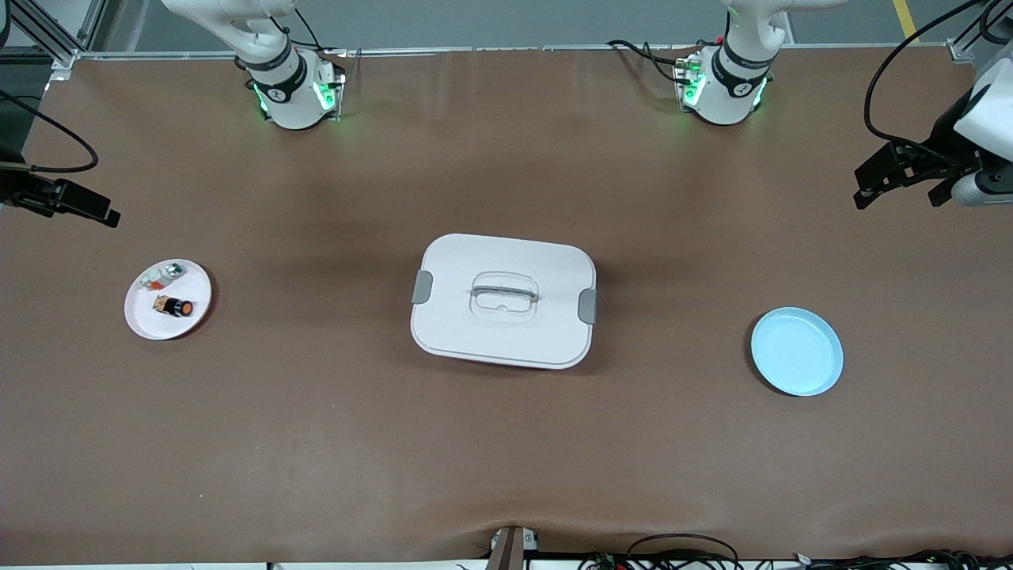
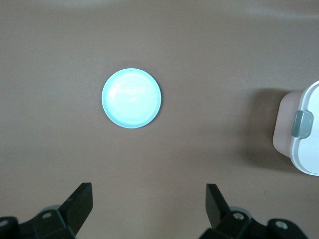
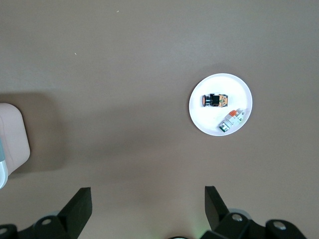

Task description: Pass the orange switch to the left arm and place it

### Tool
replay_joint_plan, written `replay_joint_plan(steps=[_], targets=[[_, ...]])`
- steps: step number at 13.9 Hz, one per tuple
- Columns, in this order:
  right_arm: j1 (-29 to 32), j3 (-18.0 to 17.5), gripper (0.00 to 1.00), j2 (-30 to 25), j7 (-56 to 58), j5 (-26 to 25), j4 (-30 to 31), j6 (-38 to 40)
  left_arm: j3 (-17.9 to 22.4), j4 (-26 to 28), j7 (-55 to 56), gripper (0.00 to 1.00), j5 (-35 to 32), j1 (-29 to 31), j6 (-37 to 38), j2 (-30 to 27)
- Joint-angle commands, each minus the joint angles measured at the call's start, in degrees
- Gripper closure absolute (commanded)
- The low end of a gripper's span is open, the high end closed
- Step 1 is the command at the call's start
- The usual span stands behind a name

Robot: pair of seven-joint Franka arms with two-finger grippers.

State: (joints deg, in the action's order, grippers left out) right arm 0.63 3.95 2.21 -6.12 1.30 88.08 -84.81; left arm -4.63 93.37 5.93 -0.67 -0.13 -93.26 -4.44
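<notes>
The orange switch (image 1: 176, 306) (image 3: 214, 100) lies on its side on a small white plate (image 1: 150, 323) (image 3: 199, 117) toward the right arm's end of the table. The white box (image 1: 503, 301) (image 2: 305, 149) (image 3: 12, 142) with grey latches stands shut at the table's middle. My right gripper (image 1: 95, 212) (image 3: 147, 190) hangs open and empty over bare table beside that plate. My left gripper (image 1: 897, 199) (image 2: 149, 188) hangs open and empty over bare table at the left arm's end, apart from a light blue plate (image 1: 797, 351) (image 2: 131, 98).
A clear-white small part (image 1: 165, 275) (image 3: 232, 119) with red and green bits shares the white plate with the switch. The blue plate holds nothing. Brown table surface lies bare between the box and each plate. Cables run along the table edge nearest the front camera.
</notes>
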Motion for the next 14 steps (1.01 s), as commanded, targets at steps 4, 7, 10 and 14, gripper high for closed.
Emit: replay_joint_plan(steps=[4,7,10,14], targets=[[0.2,-0.2,0.00,-0.5,-0.9,-0.1,-0.4,0.7,0.2,-1.6,-1.0,0.00,0.8,0.0,1.4,0.7],[0.1,-0.2,0.00,-0.4,-0.9,-0.1,-0.2,0.7,0.2,-1.6,-1.0,0.00,0.8,0.0,1.4,0.7],[0.0,-0.2,0.00,-0.5,-0.9,0.0,-0.2,0.9,0.2,-1.6,-1.0,0.00,0.8,0.0,1.4,0.7],[-0.1,-0.2,0.00,-1.1,-0.9,0.0,-0.1,1.2,0.2,-1.6,-1.0,0.00,0.8,0.0,1.4,0.8]])
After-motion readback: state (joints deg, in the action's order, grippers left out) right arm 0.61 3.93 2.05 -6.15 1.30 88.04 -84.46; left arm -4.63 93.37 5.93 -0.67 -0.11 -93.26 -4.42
